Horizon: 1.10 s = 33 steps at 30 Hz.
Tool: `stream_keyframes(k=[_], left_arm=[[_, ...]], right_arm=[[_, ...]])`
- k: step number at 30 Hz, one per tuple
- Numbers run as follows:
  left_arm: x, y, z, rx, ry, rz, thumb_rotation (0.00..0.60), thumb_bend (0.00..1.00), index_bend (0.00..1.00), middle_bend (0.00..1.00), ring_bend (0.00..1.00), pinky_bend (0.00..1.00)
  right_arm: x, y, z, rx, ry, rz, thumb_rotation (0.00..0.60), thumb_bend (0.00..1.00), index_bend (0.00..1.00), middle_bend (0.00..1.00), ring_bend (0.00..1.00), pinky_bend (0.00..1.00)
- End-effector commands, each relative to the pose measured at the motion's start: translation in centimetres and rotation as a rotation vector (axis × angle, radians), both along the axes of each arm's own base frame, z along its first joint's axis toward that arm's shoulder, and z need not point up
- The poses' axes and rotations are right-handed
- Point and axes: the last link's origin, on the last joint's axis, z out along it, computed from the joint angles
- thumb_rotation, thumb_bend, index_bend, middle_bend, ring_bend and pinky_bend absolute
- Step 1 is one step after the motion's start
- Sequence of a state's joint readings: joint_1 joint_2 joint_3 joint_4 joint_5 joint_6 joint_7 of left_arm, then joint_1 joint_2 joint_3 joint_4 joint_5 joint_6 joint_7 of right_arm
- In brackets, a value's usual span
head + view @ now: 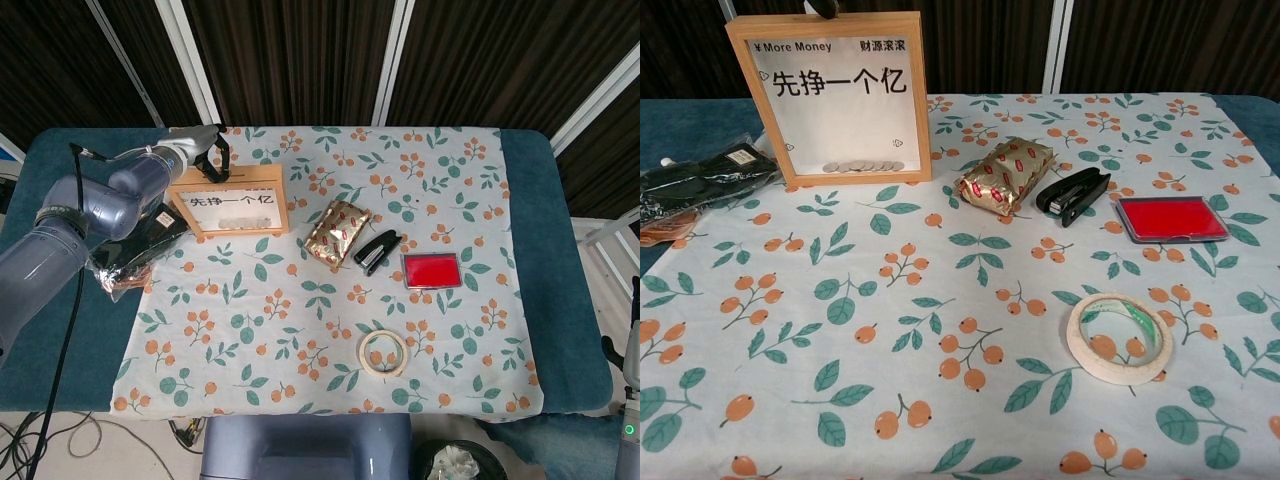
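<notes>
Left hand (213, 158) is positioned at the top rear edge of the wooden frame (231, 202), with its dark fingers hooked over the frame's upper rail; whether the fingers actually clamp the rail cannot be determined from either view. In the chest view only a dark fingertip shows above the frame's top edge. The right hand itself appears only at the right edge of the head view.

The wooden frame stands upright near the far left corner of the table (560, 250), on the floral cloth (300, 340). Its white face carries printed characters, and a row of coins (862, 166) lies along the inside bottom of the frame.

Just beside the frame, toward the left edge of the table, lies a clear bag of dark items (135, 248), partly on the cloth and partly on the blue table surface, under the left arm.

To the right of the frame, near the middle of the table, lies a gold and red foil packet (337, 233). A black stapler (377, 251) lies just beside the packet on its right, set at an angle. A red ink pad (431, 270) lies near the stapler, further toward the right edge.

A roll of tape (383, 354) lies flat near the front edge of the table, well apart from the frame.
</notes>
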<state>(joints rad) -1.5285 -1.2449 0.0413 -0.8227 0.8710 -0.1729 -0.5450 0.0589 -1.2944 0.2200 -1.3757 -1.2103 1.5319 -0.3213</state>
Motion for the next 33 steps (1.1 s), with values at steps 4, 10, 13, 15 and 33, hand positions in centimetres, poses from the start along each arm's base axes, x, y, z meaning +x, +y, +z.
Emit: stream_keyframes(k=[4, 10, 13, 15, 33], left_arm=[[0.1, -0.1, 0.0, -0.006, 0.007, -0.002, 0.600, 0.63, 0.59, 0.00, 0.00, 0.00], [0.2, -0.1, -0.1, -0.013, 0.017, -0.007, 0.600, 0.63, 0.58, 0.00, 0.00, 0.00], [0.3, -0.1, -0.2, -0.016, 0.024, -0.011, 0.600, 0.63, 0.57, 0.00, 0.00, 0.00], [0.4, -0.2, -0.2, -0.017, 0.026, -0.014, 0.600, 0.62, 0.56, 0.00, 0.00, 0.00], [1.1, 0.0, 0.1, 0.000, 0.029, -0.049, 0.600, 0.54, 0.54, 0.00, 0.00, 0.00]], right_arm=[[0.0, 0.0, 0.0, -0.001, 0.002, -0.001, 0.600, 0.30, 0.00, 0.00, 0.00, 0.00], [0.0, -0.1, 0.0, -0.004, 0.003, -0.004, 0.600, 0.30, 0.00, 0.00, 0.00, 0.00], [0.0, -0.1, 0.1, -0.006, 0.004, -0.006, 0.600, 0.30, 0.00, 0.00, 0.00, 0.00], [0.0, -0.1, 0.1, -0.006, 0.004, -0.007, 0.600, 0.30, 0.00, 0.00, 0.00, 0.00], [0.1, -0.1, 0.3, -0.016, 0.007, -0.005, 0.600, 0.30, 0.00, 0.00, 0.00, 0.00]])
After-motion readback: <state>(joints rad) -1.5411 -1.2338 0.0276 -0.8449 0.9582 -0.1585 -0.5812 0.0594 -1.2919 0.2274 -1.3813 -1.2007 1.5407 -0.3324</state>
